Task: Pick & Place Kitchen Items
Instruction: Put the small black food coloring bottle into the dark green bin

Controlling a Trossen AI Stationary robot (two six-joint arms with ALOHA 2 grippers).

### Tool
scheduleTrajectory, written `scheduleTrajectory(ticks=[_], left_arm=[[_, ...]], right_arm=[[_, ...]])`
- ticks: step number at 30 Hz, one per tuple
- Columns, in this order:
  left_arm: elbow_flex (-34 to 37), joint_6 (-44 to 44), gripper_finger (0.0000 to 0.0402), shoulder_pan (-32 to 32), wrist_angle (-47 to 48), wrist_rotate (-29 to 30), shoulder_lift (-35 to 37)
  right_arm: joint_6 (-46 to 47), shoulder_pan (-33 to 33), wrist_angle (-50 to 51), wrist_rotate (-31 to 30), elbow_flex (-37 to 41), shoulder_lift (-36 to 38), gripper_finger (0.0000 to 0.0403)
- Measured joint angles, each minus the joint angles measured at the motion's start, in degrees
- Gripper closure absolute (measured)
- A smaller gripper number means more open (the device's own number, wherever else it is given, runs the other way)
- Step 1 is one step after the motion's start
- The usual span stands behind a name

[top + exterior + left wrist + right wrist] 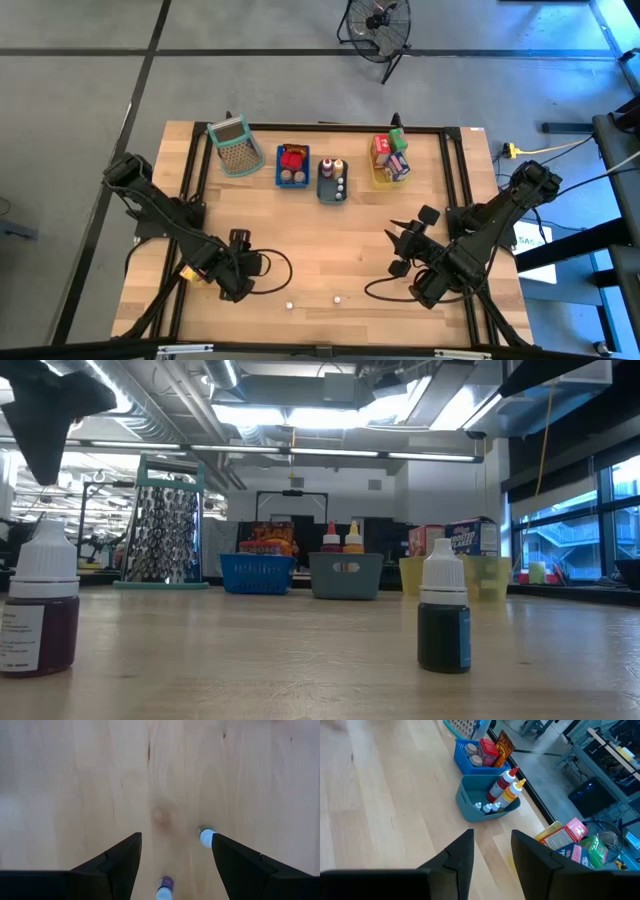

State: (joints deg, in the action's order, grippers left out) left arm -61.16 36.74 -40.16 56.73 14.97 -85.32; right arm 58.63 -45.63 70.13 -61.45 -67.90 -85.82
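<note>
Two tiny white-capped bottles stand upright on the table near its near edge: a purple one (40, 615) (290, 305) and a darker one with a blue label (443, 618) (338, 298). My left gripper (250, 268) (176, 840) hovers open, left of and a little farther back than them; its wrist view shows the purple bottle (165, 887) between its fingers and the other bottle (206, 836) beside one fingertip. My right gripper (395, 250) (491, 834) is open over bare table at mid-right. Cartons, jars and squeeze bottles sit in the trays at the far side.
Along the far edge stand a box grater (232, 146), a blue tray (279, 168), a grey tray (320, 188) with squeeze bottles (506, 787) and a yellow tray (376, 178) with cartons. Bare wood lies between the arms. A fan (378, 25) stands beyond the table.
</note>
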Motion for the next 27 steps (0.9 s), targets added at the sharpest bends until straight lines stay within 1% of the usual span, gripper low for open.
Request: scheduleTrajectory(ticks=[4, 10, 12, 15, 22, 27], left_arm=[[1.7, 1.6, 0.0164, -0.3, -0.4, -3.0, 0.0], [2.5, 1.5, 0.0164, -0.5, -2.3, -4.4, 0.0], [2.5, -0.2, 0.0164, -0.5, -2.4, -4.7, 0.0], [2.6, -3.6, 0.0164, -0.5, -2.6, -7.4, 0.0], [2.6, -5.0, 0.0164, -0.5, -6.9, -7.6, 0.0], [2.8, -5.0, 0.0164, -0.5, -7.3, -6.6, 0.0]], right_arm=[[-1.2, 0.7, -0.7, 0.0, 0.0, 0.0, 0.027], [-2.3, 1.1, -0.6, 0.2, 0.0, 0.0, 0.027], [-2.5, 1.0, -0.6, 0.2, 0.0, 0.0, 0.027], [-2.5, 1.0, -0.6, 0.2, 0.0, 0.0, 0.027], [-2.8, 1.0, -0.6, 0.2, 0.0, 0.0, 0.027], [-2.8, 1.0, -0.6, 0.3, 0.0, 0.0, 0.027]])
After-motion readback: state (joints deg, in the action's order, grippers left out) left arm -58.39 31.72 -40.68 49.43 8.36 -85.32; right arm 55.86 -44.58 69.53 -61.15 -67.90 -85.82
